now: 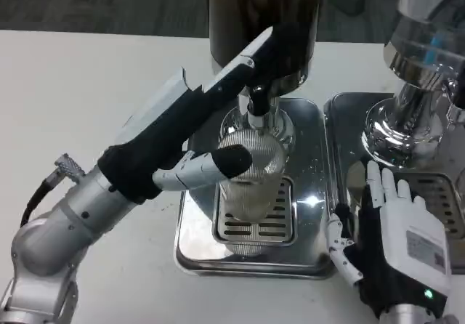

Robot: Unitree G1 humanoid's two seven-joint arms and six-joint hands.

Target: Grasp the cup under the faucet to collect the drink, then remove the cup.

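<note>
Patience matters: left hand (251, 55) presses the dark faucet lever (280, 41), so keep the ribbed clear plastic cup (251, 175) centred beneath; right hand (392, 244) rests spread, empty.

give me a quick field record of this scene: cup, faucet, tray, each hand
cup: clear ribbed cup upright on the tray grate, directly under the faucet
faucet: spout just above the cup's rim; no stream can be made out
tray: shiny metal drip tray with a slotted grate
left hand: left hand reaching up to the faucet, one finger lying against the cup
right hand: right hand resting flat beside the tray, fingers apart, holding nothing
second dispenser: chrome base at right
</note>
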